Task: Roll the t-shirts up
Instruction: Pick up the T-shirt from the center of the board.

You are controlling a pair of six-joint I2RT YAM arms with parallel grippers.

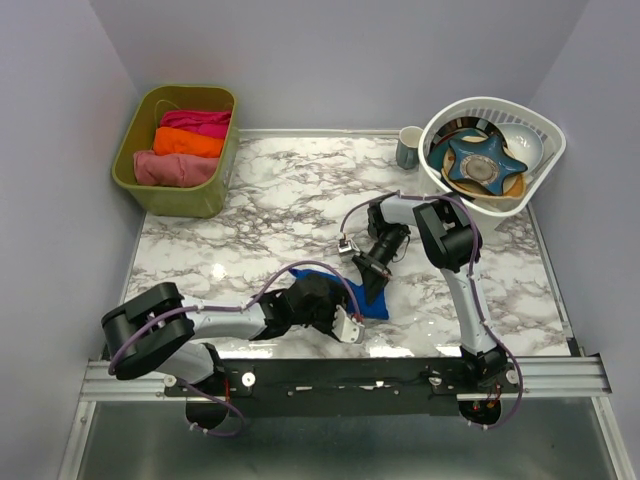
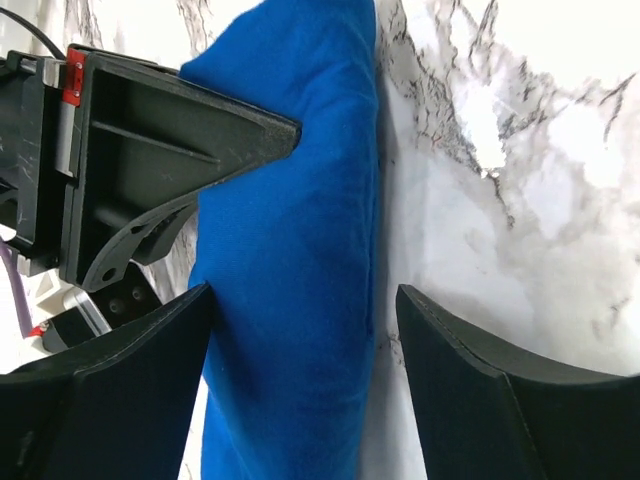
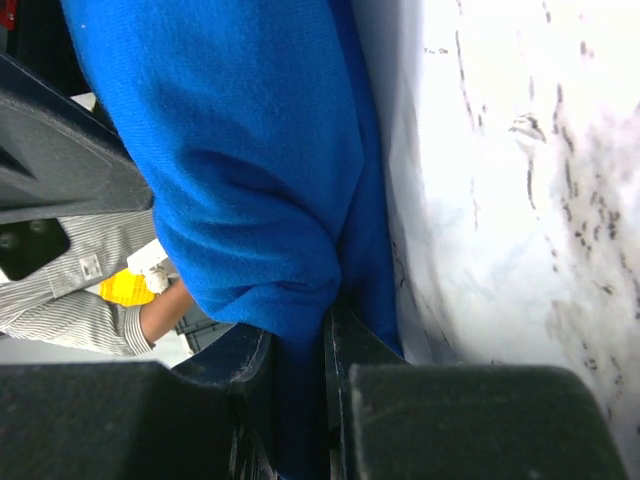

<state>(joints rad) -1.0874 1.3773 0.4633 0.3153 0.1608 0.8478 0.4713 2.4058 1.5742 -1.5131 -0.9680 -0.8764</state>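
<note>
A royal-blue t-shirt (image 1: 377, 302) lies bunched into a narrow roll on the marble table (image 1: 260, 210), near the front edge. In the left wrist view the roll (image 2: 290, 250) runs lengthwise between my left gripper's (image 2: 305, 335) spread jaws. One finger (image 2: 150, 350) rests against the cloth, and the other finger (image 2: 480, 380) stands apart over bare marble. My right gripper (image 3: 300, 380) is shut on a fold of the blue t-shirt (image 3: 250, 150) at the roll's far end. From above, the right gripper (image 1: 374, 270) meets the left gripper (image 1: 348, 322) over the cloth.
An olive bin (image 1: 222, 170) at the back left holds three rolled shirts, pink, orange and magenta. A white basket (image 1: 548, 135) of dishes stands at the back right, with a grey cup (image 1: 409, 148) beside it.
</note>
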